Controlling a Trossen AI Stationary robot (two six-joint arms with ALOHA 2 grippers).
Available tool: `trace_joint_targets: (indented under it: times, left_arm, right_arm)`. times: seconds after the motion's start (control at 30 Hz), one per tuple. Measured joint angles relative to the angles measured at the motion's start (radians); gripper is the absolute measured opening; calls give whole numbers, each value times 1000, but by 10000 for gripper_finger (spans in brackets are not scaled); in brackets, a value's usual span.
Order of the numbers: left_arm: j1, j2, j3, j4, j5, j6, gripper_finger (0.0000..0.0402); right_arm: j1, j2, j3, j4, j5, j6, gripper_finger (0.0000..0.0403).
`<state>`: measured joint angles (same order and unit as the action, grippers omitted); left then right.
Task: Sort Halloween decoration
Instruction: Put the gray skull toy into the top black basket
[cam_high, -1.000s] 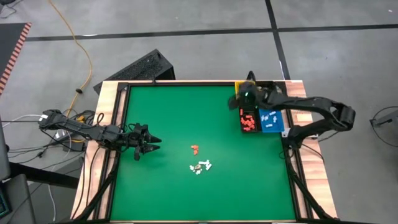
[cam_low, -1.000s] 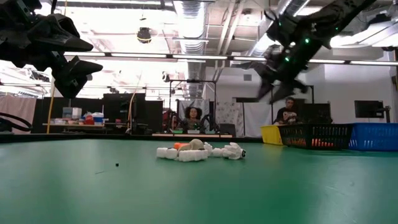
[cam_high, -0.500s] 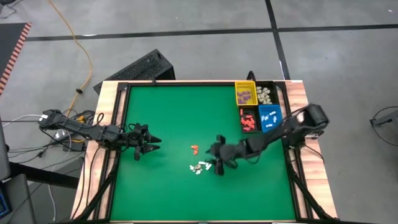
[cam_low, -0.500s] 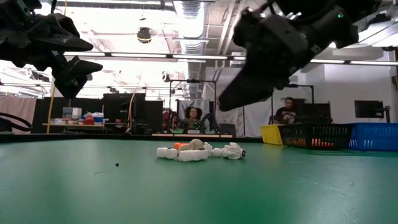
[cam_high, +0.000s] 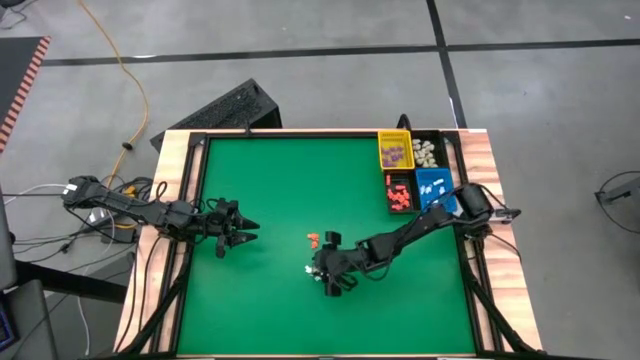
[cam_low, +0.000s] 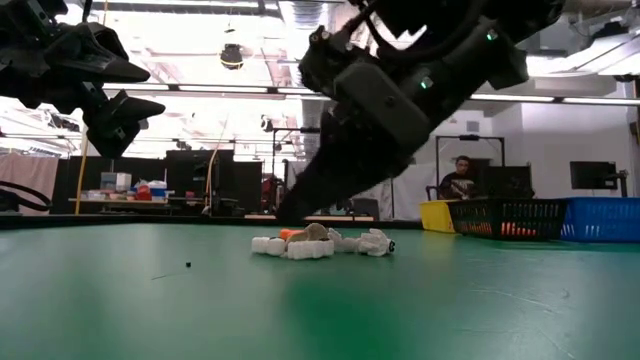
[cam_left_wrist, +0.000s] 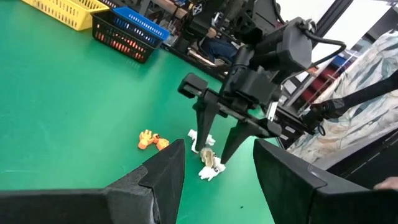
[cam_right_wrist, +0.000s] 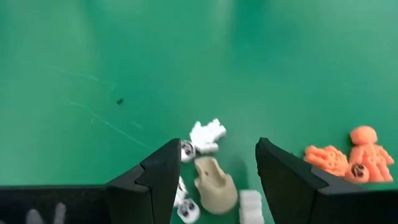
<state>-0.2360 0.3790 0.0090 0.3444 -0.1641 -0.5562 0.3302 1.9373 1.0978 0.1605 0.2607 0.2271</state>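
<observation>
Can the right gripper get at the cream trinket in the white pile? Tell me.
Probably yes: the right gripper hangs open right above the cream trinket, fingers either side, nothing between; small white pieces crowd it.

In the high view, the right tool (cam_high: 327, 279) covers most white trinkets (cam_right_wrist: 207, 136)

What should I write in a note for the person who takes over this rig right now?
Right gripper: open, fingers spread above the small cream-white plastic trinkets at the middle of the green table, nothing held.
Left gripper: open, empty, waiting near the table's left edge.
Two small orange trinkets lie beside the white pile.
Done: the yellow plastic bin, the black bins and the blue bin already hold sorted pieces.
Left: pick up and sort the white pile and the orange pair.
</observation>
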Motion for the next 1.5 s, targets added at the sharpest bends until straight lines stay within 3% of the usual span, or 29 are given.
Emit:
trace_joint_targets:
  times: [0.43, 1.0, 1.37, 1.5]
  left_arm:
    - [0, 0, 0, -35, -3, 1, 180]
    - [0, 0, 0, -41, -5, -8, 180]
    - [0, 0, 0, -42, -4, -8, 180]
    - [0, 0, 0, -42, 3, -12, 180]
  right_arm:
    - [-21, 0, -16, -26, -1, 11, 224]
    - [-40, 43, -15, -14, -19, 21, 180]
    - [-40, 37, -15, -19, -10, 37, 87]
    - [-40, 31, -16, -6, -1, 54, 83]
